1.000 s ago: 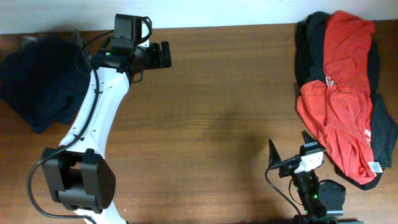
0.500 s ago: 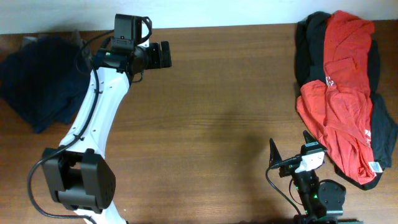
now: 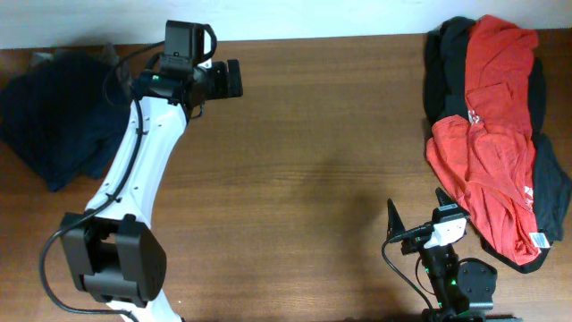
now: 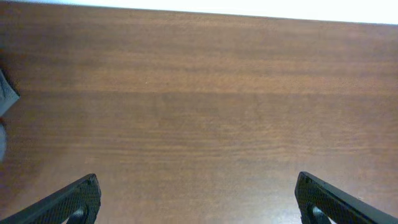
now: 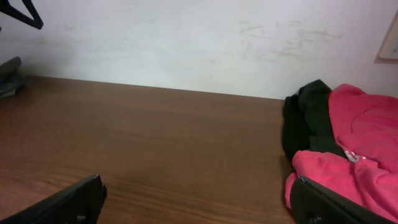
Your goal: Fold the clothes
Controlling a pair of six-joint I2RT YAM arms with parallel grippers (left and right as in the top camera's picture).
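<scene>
Folded dark navy blue shorts [image 3: 55, 116] lie at the far left of the table. A red T-shirt [image 3: 490, 134] lies over black garments [image 3: 445, 67] in a heap at the right edge; the red T-shirt [image 5: 367, 149] and a black garment [image 5: 308, 121] also show in the right wrist view. My left gripper [image 3: 234, 79] is open and empty over bare wood at the back, right of the shorts; its fingers frame bare table [image 4: 199, 199]. My right gripper [image 3: 416, 210] is open and empty near the front edge, just left of the heap [image 5: 199, 202].
The brown wooden table [image 3: 313, 161] runs to a white wall [image 5: 186, 43] at the back. The left arm's white links [image 3: 134, 179] stretch from the front left to the back. A grey fabric edge [image 4: 5, 96] shows at the left in the left wrist view.
</scene>
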